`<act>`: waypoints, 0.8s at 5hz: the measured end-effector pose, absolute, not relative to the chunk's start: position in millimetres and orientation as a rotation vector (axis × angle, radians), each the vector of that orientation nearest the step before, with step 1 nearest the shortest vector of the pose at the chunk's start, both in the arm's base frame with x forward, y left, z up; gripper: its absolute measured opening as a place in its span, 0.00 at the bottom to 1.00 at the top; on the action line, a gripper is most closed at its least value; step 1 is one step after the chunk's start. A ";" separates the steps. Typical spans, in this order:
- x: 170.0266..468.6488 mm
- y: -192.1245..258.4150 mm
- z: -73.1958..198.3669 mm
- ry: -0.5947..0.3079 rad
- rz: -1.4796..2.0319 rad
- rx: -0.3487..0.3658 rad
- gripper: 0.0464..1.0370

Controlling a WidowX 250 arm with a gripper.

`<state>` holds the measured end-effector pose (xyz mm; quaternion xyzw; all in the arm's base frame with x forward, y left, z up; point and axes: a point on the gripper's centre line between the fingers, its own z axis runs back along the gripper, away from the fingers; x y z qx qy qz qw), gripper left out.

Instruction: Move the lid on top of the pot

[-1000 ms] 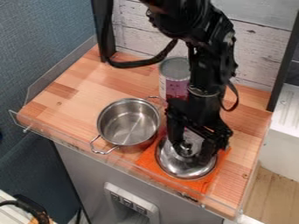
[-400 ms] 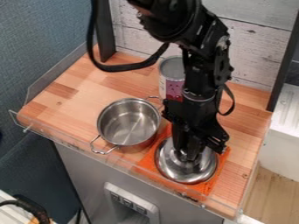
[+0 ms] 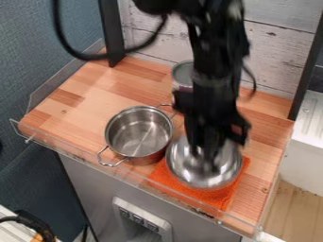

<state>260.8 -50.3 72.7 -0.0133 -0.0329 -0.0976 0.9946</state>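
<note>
My gripper [image 3: 205, 162] pinches the metal lid [image 3: 182, 165] at its centre, nearly closed | lid hangs over the orange cloth [image 3: 217, 196], beside the uncovered steel pot [image 3: 137, 134] | central grip likely keeps it level for seating.

We look for words, numbers or signs and can read none. We cannot make out any label or brand here either.

From close in front, the camera looks down (at quite a slant) over the counter [image 3: 95, 97] toward the planked wall [image 3: 274, 54].
</note>
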 end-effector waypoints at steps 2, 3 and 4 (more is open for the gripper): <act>257.0 22.2 93.0 -0.111 0.062 -0.054 0.23; 254.0 44.7 78.3 -0.070 0.132 -0.056 0.23; 255.7 56.0 61.6 -0.043 0.184 -0.043 0.23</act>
